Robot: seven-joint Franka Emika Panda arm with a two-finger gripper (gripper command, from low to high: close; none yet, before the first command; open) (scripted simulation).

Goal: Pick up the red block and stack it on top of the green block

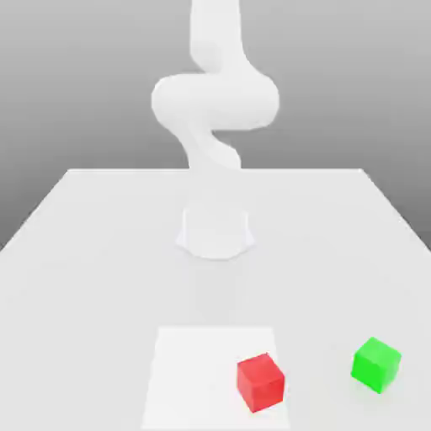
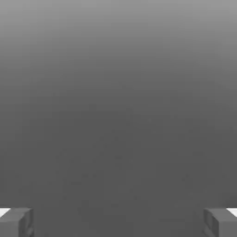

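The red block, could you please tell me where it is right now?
In the exterior view, the red block sits on the white square, near its right edge, with the green block farther right.

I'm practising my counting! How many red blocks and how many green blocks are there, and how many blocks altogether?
Red blocks: 1
Green blocks: 1
Total blocks: 2
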